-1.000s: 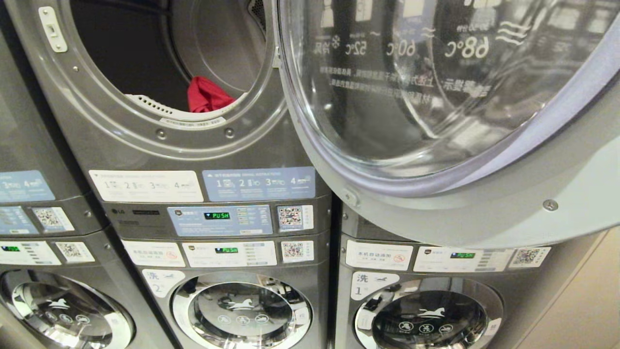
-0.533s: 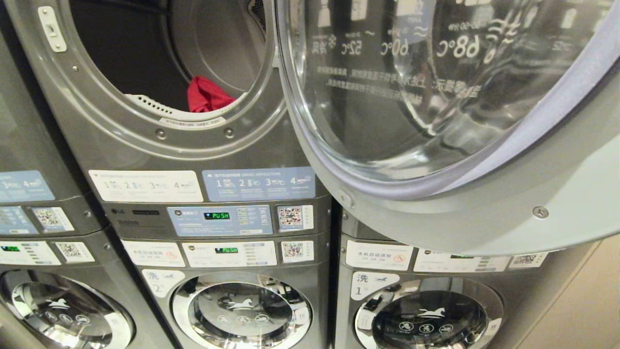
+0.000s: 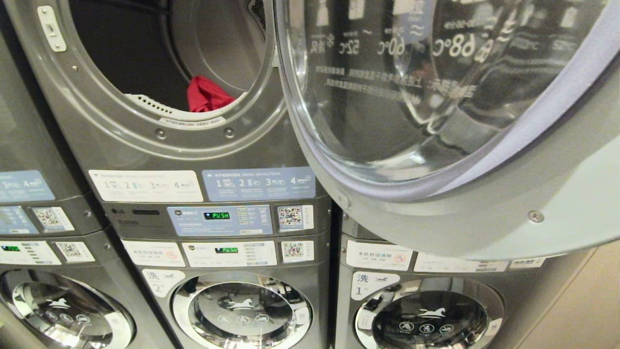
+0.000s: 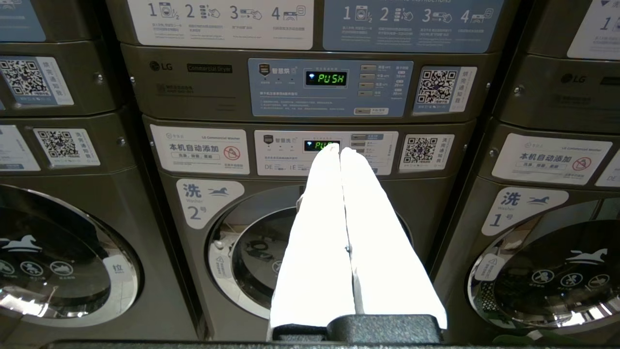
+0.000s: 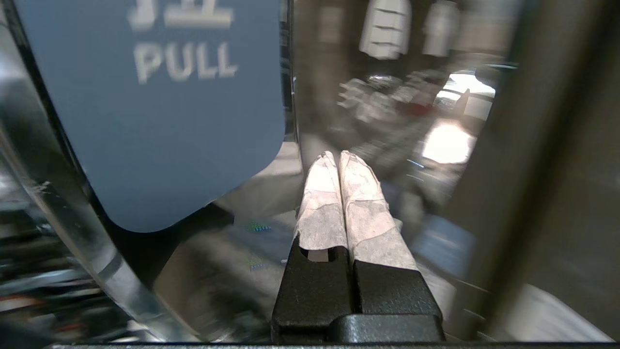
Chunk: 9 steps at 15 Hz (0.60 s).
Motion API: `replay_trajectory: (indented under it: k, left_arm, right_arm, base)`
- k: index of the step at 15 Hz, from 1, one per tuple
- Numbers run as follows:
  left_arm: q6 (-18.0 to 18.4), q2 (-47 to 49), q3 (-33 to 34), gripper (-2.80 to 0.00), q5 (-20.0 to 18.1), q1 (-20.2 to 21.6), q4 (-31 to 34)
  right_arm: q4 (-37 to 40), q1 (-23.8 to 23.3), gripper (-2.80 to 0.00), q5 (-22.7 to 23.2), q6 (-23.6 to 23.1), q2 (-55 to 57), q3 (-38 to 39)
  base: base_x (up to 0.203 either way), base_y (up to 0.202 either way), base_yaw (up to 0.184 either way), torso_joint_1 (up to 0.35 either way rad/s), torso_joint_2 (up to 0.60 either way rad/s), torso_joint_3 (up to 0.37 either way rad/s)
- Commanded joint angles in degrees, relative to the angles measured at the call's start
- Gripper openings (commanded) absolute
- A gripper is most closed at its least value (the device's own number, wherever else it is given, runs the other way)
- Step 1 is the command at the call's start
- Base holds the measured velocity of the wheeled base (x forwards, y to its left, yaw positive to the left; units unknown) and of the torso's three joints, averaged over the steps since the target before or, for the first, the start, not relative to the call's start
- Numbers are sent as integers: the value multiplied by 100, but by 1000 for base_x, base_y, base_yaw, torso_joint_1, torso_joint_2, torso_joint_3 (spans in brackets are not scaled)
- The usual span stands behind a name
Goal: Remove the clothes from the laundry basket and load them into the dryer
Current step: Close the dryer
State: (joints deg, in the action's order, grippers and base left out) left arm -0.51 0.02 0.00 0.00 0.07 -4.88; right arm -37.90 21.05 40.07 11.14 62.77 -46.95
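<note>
Claws came nearest: the right claw (image 5: pixel 335 156) had its taped fingers pressed together on nothing, close beside the door (image 3: pixel 484 145) of the dryer (image 3: pixel 160 121) with its blue PULL label (image 5: pixel 160 111) just alongside, though whether it touched the glass could not be told. The left claw (image 4: pixel 335 148) hung lower, pointed at the washer panel (image 4: pixel 324 152), its white fingers likewise pressed together and empty. Beyond them the door stood swung wide, its domed glass and grey rim filling the right of the head view. Farther in, one red garment (image 3: pixel 208 94) lay crumpled at the front lip of the drum, just behind the white lint grille (image 3: pixel 155 104). No basket showed in any view, so how much remained to load could not be told. The red cloth looked light, soft and limp; it would likely sag and drape when lifted and could snag on the door ring. A pinch on a bunched fold at its middle seemed the surest hold, since a loose edge might slip out or trail over the lip.
</note>
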Motion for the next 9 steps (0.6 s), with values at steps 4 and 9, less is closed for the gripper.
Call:
replay_trajectory:
  k: [4,9]
  left_arm:
    - [-2,-11,185,-280,0,1,-5]
    - [-2,-11,185,-280,0,1,-5]
  right_arm:
    - [-25,1634,-280,-251,244,768,-834]
    - [-42,1665,-280,-518,256,1172,-1071]
  base:
    - [0,0,0,0,0,0]
    - [0,0,0,0,0,0]
